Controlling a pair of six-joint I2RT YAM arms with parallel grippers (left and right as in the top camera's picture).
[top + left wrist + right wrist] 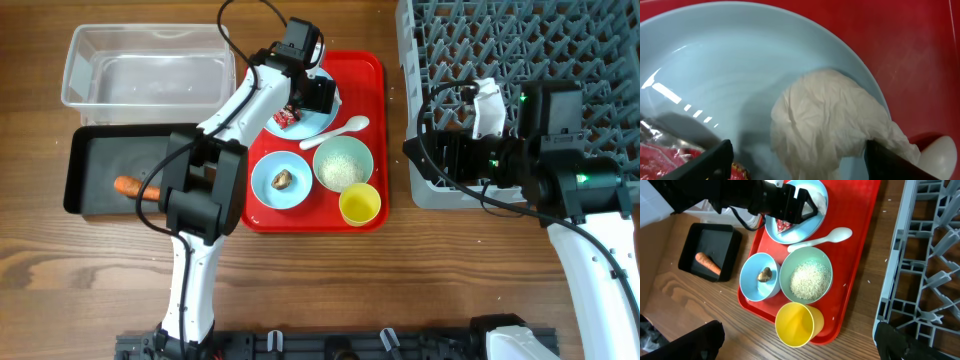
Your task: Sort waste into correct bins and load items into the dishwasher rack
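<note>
White crumpled tissue (830,120) on large light-blue plate (715,65) | sits between left gripper (797,155) jaws, wide, unpinched | right gripper (797,330) wide, empty, well apart from plate

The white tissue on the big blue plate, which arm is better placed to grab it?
Left. The left hand hangs over the plate, open fingers either side of the tissue. The right hand is off by the dishwasher rack.

Left arm (240,110) stretched forward, left gripper (797,150) pointing down, jaws apart; right gripper (797,335) wide open (right arm (590,250) bent)
</note>
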